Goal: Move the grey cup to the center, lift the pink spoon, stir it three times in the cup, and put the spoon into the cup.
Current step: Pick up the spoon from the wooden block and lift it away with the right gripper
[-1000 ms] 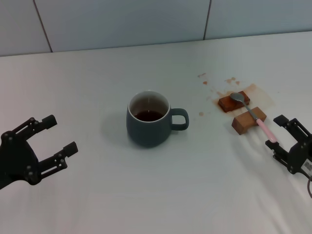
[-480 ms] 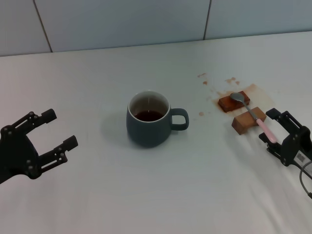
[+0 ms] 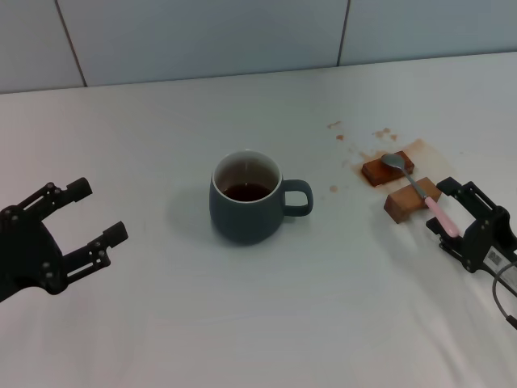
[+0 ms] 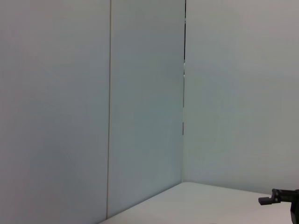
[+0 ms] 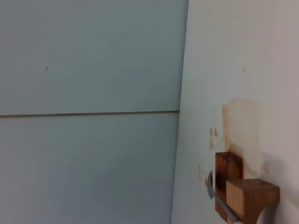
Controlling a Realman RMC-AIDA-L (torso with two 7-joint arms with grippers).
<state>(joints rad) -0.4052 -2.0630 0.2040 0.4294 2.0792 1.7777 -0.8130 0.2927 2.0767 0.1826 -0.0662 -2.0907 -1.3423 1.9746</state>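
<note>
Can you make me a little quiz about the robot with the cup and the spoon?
1. True or false: the pink spoon is inside the grey cup.
2. What props the spoon up?
3. Which gripper is closest to the spoon: A left, B right?

Key:
1. False. It is on the table, away from the cup.
2. Two wooden blocks.
3. B. The right gripper is open around the pink handle; the left gripper is open, far on the cup's other side.
</note>
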